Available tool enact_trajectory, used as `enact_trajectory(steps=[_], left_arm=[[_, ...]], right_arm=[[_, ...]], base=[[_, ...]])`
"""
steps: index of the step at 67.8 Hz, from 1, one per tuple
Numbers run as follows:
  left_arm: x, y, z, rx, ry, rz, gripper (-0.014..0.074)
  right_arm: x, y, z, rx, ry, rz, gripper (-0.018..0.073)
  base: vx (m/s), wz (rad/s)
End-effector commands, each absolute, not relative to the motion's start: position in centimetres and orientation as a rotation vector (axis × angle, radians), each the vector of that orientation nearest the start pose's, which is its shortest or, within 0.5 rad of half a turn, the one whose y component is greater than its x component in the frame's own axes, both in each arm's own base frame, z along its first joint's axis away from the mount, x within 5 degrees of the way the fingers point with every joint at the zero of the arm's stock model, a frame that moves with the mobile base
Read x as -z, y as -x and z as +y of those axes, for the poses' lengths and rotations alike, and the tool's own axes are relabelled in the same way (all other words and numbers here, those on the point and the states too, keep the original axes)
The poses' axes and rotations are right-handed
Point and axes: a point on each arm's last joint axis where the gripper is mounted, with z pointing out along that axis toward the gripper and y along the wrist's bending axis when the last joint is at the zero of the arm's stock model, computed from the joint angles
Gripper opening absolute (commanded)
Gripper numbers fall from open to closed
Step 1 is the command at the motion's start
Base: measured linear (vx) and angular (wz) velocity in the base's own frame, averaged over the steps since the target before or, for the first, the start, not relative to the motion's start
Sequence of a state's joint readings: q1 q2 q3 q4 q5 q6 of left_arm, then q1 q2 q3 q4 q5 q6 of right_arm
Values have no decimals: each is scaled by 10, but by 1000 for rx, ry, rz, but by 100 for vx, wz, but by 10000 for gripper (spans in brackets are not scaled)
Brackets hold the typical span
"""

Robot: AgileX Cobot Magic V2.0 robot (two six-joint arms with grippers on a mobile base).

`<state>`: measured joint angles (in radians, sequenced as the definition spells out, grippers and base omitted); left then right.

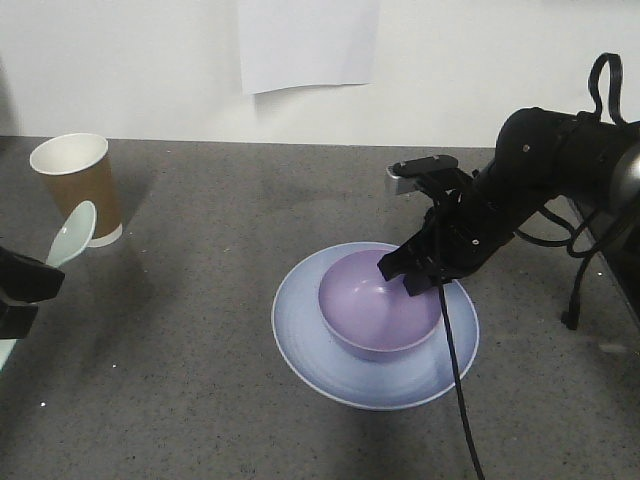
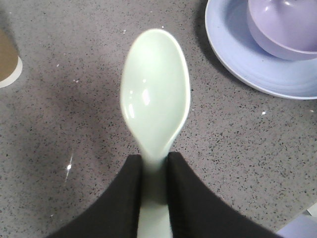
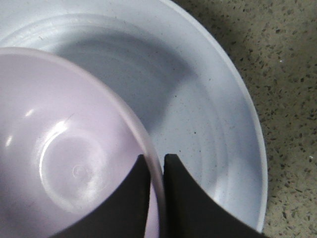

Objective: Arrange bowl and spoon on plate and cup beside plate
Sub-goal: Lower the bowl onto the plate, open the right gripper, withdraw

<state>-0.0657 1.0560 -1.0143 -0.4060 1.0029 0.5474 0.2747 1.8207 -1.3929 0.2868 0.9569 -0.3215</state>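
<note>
Lavender bowl sat in the middle of the pale blue plate. Your right end effector was pinched nearly closed on its far-right rim, one finger inside and one outside. Your left end effector was clamped tight on the handle of the mint spoon, scoop facing up, held over the grey worktop left of the plate. Brown paper cup stood upright at the far left, well apart from the plate.
</note>
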Motion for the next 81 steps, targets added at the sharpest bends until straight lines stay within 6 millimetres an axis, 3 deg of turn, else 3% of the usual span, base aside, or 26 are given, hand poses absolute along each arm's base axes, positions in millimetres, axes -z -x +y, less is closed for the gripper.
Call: enact_trajectory(steps=[1, 22, 31, 42, 55, 56, 59, 60, 61, 66, 81], left_arm=[[-367, -193, -45, 323, -578, 2283, 65], [-367, -193, -45, 323, -578, 2283, 65], [-367, -193, -45, 323, -578, 2283, 65], [-367, -193, -45, 323, -578, 2283, 65], [-367, -193, -45, 323, -578, 2283, 65], [-367, -193, -45, 323, -578, 2283, 65], [-367, -193, -45, 323, -578, 2283, 65], [-367, -193, -45, 323, -578, 2283, 65], [-367, -193, -45, 323, -578, 2283, 65], [-367, -193, -45, 323, -578, 2283, 65], [-367, -193, -45, 323, -577, 2282, 65]], right_arm=[[-266, -357, 122, -368, 626, 2675, 155], [-268, -358, 122, -362, 620, 2660, 407], [-280, -351, 120, -367, 609, 2649, 426], [-311, -332, 114, -361, 601, 2610, 416], [-352, -292, 103, -372, 533, 2547, 384], [-365, -250, 91, -372, 499, 2449, 356], [-368, -236, 86, -369, 489, 2413, 347], [-365, -231, 85, -368, 486, 2413, 345], [-364, -214, 80, -362, 479, 2373, 335], [-358, -194, 74, -357, 472, 2348, 326], [-333, -161, 64, -349, 470, 2349, 316]], base=[[0, 0], [0, 0], [0, 0], [0, 0], [0, 0], [0, 0], [0, 0], [0, 0], [0, 0], [0, 0], [0, 0]])
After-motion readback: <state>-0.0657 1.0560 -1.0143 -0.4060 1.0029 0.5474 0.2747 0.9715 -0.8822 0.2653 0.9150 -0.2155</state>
